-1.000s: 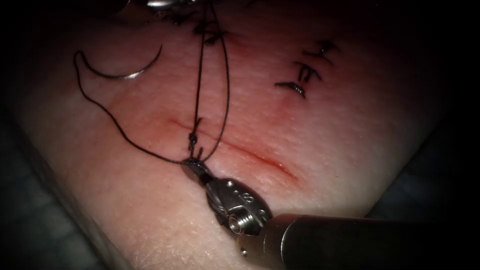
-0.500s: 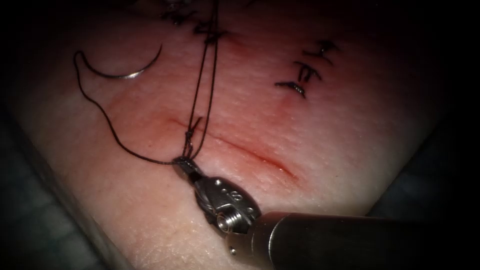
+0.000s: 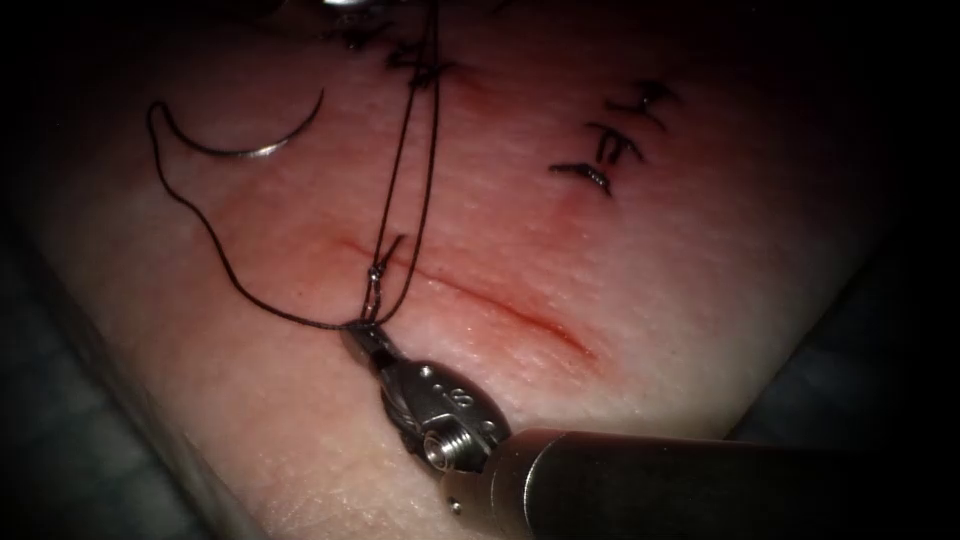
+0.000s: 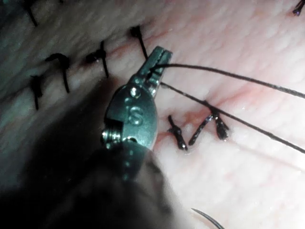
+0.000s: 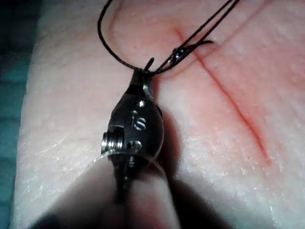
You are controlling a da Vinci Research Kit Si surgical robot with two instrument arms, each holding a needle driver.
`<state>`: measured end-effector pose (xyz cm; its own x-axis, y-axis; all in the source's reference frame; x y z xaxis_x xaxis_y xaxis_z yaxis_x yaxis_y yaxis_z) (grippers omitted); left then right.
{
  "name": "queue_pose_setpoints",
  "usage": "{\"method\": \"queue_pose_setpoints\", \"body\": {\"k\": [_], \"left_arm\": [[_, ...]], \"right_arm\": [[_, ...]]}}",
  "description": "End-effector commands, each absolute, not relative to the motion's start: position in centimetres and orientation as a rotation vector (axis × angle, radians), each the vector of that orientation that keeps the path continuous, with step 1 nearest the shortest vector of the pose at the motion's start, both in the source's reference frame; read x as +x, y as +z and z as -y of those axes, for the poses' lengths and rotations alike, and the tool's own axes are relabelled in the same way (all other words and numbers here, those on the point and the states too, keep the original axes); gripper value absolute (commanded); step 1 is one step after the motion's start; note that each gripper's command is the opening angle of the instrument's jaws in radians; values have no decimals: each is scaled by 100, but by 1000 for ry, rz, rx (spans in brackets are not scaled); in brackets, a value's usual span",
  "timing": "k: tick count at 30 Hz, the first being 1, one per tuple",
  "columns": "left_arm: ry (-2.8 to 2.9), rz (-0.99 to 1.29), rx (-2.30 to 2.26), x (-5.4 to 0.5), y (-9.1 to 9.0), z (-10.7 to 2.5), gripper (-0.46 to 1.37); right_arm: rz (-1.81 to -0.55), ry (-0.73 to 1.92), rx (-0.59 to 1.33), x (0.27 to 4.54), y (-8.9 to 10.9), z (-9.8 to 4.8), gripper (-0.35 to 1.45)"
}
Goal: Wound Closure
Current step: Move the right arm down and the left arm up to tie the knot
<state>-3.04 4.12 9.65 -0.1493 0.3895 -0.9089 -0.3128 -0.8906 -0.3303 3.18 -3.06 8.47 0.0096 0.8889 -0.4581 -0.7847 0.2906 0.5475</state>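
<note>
Change since earlier frames: right tool (image 3: 362, 335) is sliding down and to the left along the near side of the cut (image 3: 470, 292), w/ the thread (image 3: 405, 150) strands drawing closer together into a narrow pair; needle is staying put.
Right tool: jaws are clenching the thread just below the knot (image 3: 374, 270), close to the tissue (image 3: 700, 330); seen also in right wrist view (image 5: 141, 77), thread (image 5: 190, 43) running away from the tip as two near-parallel strands.
Left tool: sitting at the far edge of the endoscope view (image 3: 340, 3), jaw state not readable there; in left wrist view (image 4: 157, 62) jaws are closing on the thread (image 4: 228, 74), one strand leaving the tip, a second passing just beside it.
Needle: lying free on the tissue, left of the cut (image 3: 250, 140), held by neither tool, not in the tissue; its tip is peeking into left wrist view (image 4: 207, 218).
Thread: two taut strands are rising from the knot toward the left tool; a slack tail is looping from the right tool out to the needle's end.
Cut: red line running diagonally, knot sitting at its left end; also in right wrist view (image 5: 228, 100).
Other stitches: dark finished stitches are lying on the tissue to the upper right (image 3: 610, 145) and near the left tool (image 4: 200, 129).
</note>
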Motion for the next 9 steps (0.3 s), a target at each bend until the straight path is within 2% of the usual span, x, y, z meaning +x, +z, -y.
{"method": "queue_pose_setpoints", "body": {"k": [1, 9], "left_arm": [[2082, 90, -1677, -304, 964, -411, -35], [2082, 92, -1678, -303, 963, -411, -35]], "right_arm": [[-843, 1316, 149, 318, 846, 306, -35], [-843, 1316, 150, 318, 845, 305, -35]]}}
